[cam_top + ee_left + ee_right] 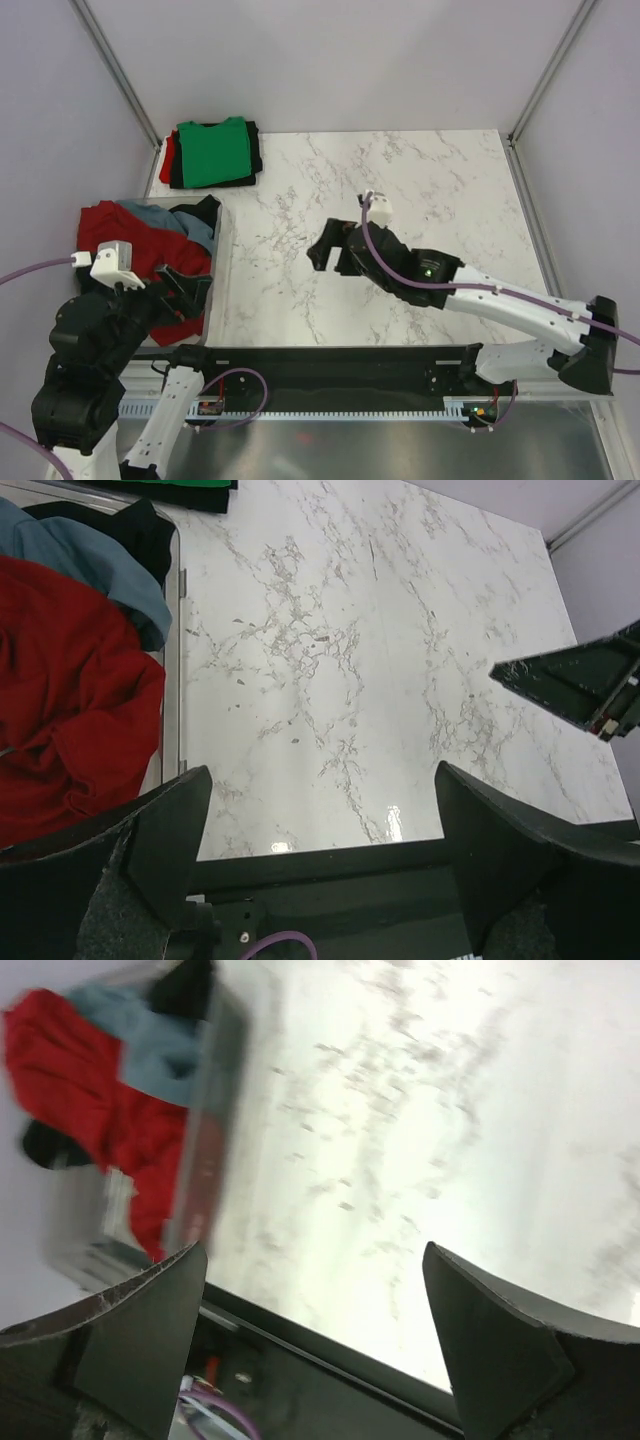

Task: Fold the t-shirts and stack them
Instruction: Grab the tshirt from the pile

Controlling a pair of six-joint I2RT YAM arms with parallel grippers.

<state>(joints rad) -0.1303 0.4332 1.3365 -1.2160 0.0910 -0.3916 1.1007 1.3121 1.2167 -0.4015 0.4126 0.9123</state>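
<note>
While both my claws hang released and empty, I judge the step in hand to be fetching the next t-shirt from the tub.

My left claw (322,772) hovers at the near right edge of the clear plastic tub (219,285) on the near left. My right claw (331,251) hangs over the bare middle of the marble worktop (430,185). The tub holds a crumpled dark red t-shirt (125,235), with a grey-blue t-shirt (196,232) and a black t-shirt (203,212) bunched at its far end. At the far left lies the folded stack, a green t-shirt (213,150) on top, with black and red cloth showing beneath. Next I should probably dip my left claw in, pinch one layer only, and lift it clear to spread flat.
</note>
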